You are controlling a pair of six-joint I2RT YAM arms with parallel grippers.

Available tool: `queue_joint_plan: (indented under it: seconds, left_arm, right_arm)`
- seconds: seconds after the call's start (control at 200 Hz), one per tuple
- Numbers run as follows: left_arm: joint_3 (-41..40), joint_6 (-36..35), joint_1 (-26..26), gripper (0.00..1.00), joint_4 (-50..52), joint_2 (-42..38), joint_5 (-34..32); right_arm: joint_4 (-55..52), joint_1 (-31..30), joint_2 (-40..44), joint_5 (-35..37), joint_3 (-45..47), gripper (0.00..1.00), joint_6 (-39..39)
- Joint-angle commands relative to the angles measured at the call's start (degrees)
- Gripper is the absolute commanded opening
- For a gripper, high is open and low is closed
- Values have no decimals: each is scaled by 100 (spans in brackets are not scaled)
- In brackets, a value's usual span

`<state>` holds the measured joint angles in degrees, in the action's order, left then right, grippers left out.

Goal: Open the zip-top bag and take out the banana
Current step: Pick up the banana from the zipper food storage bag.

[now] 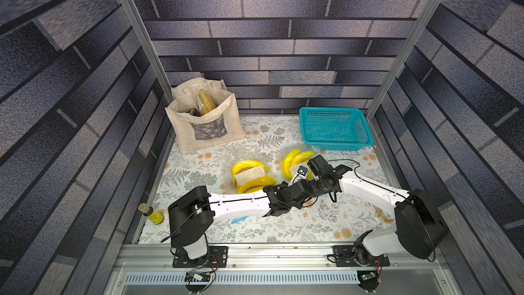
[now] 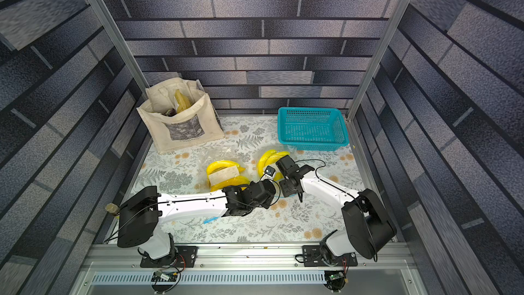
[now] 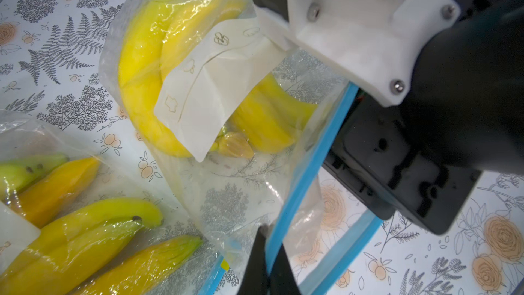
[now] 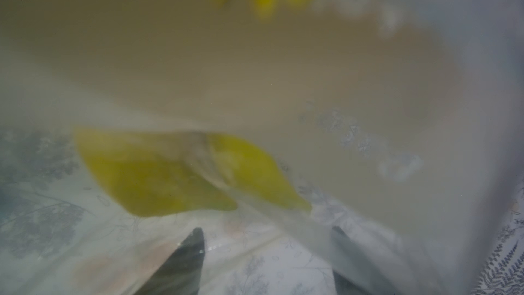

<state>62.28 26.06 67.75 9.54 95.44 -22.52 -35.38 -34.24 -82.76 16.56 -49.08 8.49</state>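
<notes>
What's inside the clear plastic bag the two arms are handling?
Yellow bananas show through the zip-top bag, partly behind a white label. The right arm's wrist covers one end, so whatever lies there is hidden.

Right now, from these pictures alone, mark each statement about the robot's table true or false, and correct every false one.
1. The basket is empty. True.
2. The tote lies flat. False: it stands upright with things in it.
3. The left gripper pinches the blue zip edge of a banana bag. True.
4. Both banana bags sit in the basket. False: they lie on the table, in front of it.
5. The right gripper is clamped shut. False: its jaws stand apart, inside the bag.
</notes>
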Motion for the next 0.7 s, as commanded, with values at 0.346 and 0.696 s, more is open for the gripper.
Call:
queue_joint_plan:
  seconds: [0.346,0.696]
  left_arm:
    - [-72,151,-51,0,136,2,-29]
    - [-42,192,-174,0,-143,98,356]
  right_arm:
    - [-308,49,-279,-684,-321,67,-363]
    - [203,14,866,-902,347,65,-455]
